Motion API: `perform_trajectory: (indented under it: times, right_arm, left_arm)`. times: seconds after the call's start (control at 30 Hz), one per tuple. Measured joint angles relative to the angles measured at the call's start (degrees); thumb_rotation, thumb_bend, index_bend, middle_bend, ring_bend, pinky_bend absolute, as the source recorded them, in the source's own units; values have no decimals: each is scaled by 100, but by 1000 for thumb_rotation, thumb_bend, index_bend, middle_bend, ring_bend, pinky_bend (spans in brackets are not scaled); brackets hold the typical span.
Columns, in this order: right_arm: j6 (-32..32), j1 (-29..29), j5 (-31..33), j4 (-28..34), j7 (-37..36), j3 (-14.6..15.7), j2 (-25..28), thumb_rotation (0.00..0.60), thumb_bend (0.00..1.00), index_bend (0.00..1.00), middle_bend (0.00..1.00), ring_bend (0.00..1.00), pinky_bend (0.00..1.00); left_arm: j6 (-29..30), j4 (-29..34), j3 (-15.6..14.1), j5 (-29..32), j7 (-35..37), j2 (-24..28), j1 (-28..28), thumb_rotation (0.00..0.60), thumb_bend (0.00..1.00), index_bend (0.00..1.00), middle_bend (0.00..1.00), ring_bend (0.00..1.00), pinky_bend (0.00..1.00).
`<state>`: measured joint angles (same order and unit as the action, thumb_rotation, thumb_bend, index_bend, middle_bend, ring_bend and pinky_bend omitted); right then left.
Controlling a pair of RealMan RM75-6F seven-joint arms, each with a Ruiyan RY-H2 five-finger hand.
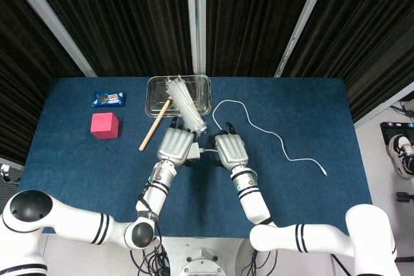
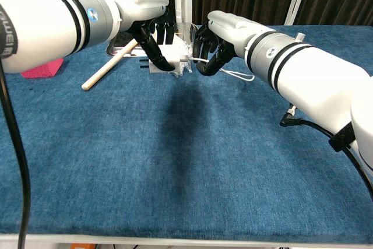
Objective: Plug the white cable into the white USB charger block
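The white USB charger block [image 1: 195, 152] is sitting near the middle of the blue counter [image 1: 77, 172], just below center in the head view, and the left hand [image 1: 175, 145] is gripping it with dark fingers curled around its body; in the chest view the charger block [image 2: 169, 55] is showing between those fingers, lifted well above the cloth. At three o'clock from the block, the right hand [image 1: 231, 151] is closing its fingers on the near end of the white cable [image 1: 272, 134], with the plug end [image 2: 187, 58] pointing at the block's face and meeting it or nearly so; whether it is seated cannot be told. From the right hand the cable is looping up toward twelve o'clock, then trailing across the counter toward four o'clock, where its free end is lying well apart from both hands.

Beyond the left hand, at twelve o'clock, a clear tray [image 1: 156, 95] is holding a bundle of white zip ties [image 1: 184, 105] that is spilling over its near rim. A wooden stick [image 1: 154, 126] is lying tilted just beside the tray at ten o'clock from the block. Farther out toward nine o'clock a pink cube [image 1: 105, 125] is resting on the cloth, and above it a small blue snack packet [image 1: 108, 99] is lying flat.
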<state>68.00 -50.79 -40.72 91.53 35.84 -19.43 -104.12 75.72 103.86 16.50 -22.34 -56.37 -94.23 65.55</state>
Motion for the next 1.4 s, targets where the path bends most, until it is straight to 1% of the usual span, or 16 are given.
perform_trajectory:
  times: [0.33, 0.9, 1.4]
  right_arm:
    - [4, -24, -44, -31, 4, 1, -53, 600, 361, 533, 459, 248, 0]
    - [21, -53, -49, -64, 57, 3, -143, 600, 413, 578, 465, 248, 0]
    - [-24, -66, -46, -46, 53, -1, -191, 600, 415, 581, 464, 248, 0]
  left_arm:
    - [12, -39, 5, 50, -108, -85, 58, 490, 171, 504, 358, 225, 61]
    - [75, -110, 1, 85, -252, -192, 103, 491, 172, 504, 357, 225, 62]
    - [22, -103, 64, 145, -184, -206, 77, 489, 172, 504, 357, 225, 67]
